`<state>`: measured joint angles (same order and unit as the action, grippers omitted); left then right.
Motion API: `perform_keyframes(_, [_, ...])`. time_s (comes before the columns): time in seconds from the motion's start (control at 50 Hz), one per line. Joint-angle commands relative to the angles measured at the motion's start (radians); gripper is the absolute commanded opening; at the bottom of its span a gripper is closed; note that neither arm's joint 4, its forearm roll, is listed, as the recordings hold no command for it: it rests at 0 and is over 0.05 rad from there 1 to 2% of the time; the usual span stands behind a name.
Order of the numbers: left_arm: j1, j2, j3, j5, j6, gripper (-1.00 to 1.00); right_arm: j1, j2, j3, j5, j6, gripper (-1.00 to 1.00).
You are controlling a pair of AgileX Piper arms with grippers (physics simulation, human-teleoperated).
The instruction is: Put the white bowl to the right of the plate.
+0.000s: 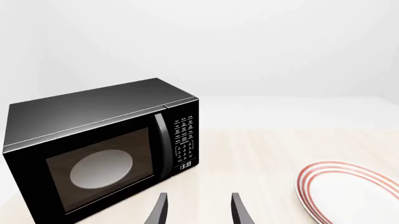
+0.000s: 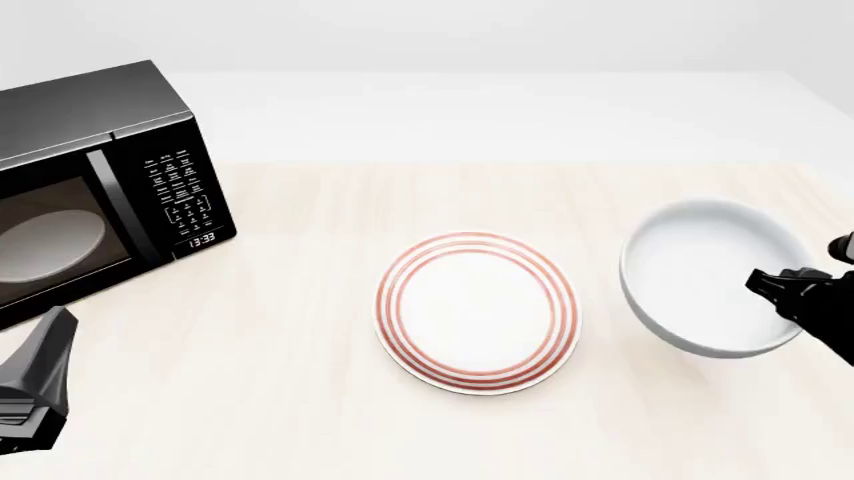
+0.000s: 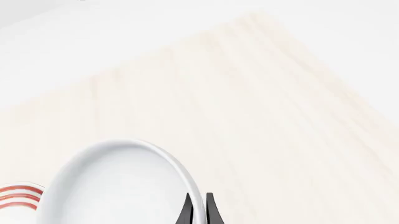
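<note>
The plate (image 2: 478, 312), flat with red rings, lies in the middle of the table; part of it shows in the left wrist view (image 1: 349, 191) and a sliver in the right wrist view (image 3: 18, 195). The plain white bowl (image 2: 707, 270) is upright to the right of the plate, a small gap between them. My right gripper (image 2: 777, 284) is shut on the bowl's right rim, one finger inside and one outside, as the right wrist view (image 3: 198, 206) shows on the bowl (image 3: 112, 186). I cannot tell whether the bowl rests on the table. My left gripper (image 2: 51, 330) is open and empty at the front left (image 1: 199, 207).
A black microwave (image 2: 94, 190) stands at the table's back left with its door shut and a pale dish behind the window; it also shows in the left wrist view (image 1: 100, 144). The light wooden tabletop (image 2: 441, 200) runs to a white back edge.
</note>
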<state>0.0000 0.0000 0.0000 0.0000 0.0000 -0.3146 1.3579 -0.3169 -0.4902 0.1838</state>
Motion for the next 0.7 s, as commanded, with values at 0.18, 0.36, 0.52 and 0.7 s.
perform_keyframes(0.18, [0.0, 0.0, 0.0, 0.0, 0.0, 1.0, -0.056, 0.115, 0.016, -0.116, 0.015, -1.0])
perform_keyframes(0.36, [0.0, 0.0, 0.0, 0.0, 0.0, 1.0, -0.069, 0.189, -0.006, -0.154, 0.016, -1.0])
perform_keyframes(0.52, [0.0, 0.0, 0.0, 0.0, 0.0, 1.0, -0.066, 0.248, -0.005, -0.199, 0.023, -1.0])
perform_keyframes(0.7, [0.0, 0.0, 0.0, 0.0, 0.0, 1.0, -0.066, 0.322, -0.008, -0.251, 0.028, -1.0])
